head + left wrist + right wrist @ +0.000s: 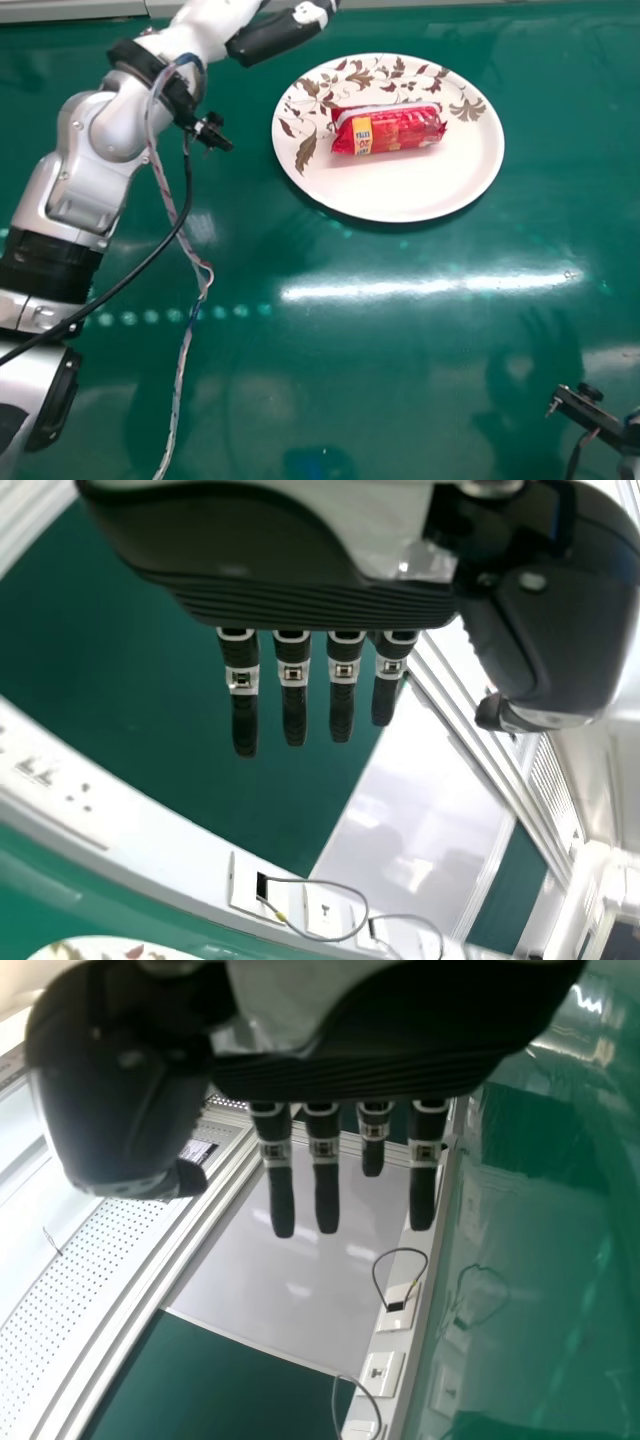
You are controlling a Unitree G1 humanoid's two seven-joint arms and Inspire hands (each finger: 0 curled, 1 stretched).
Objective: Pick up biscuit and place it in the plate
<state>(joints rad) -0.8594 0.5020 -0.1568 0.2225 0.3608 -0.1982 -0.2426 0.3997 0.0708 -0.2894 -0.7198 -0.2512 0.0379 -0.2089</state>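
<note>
My left hand [278, 38] unclenched, red-wrapped biscuit [392, 130] on the plate [410, 195] to its right, my right hand [325, 1195] straight-fingered

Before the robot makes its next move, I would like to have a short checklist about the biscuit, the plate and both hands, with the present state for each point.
1. Biscuit fully inside the outline of the plate: ok.
2. Biscuit let go: ok, no hand touches it.
3. Plate flat on the green table: ok, no tilt seen.
4. Left hand open: ok, fingers straight.
5. Right hand open and empty: ok, fingers straight.
6. Underside of the biscuit's wrapper undamaged: cannot tell, it is hidden.
</note>
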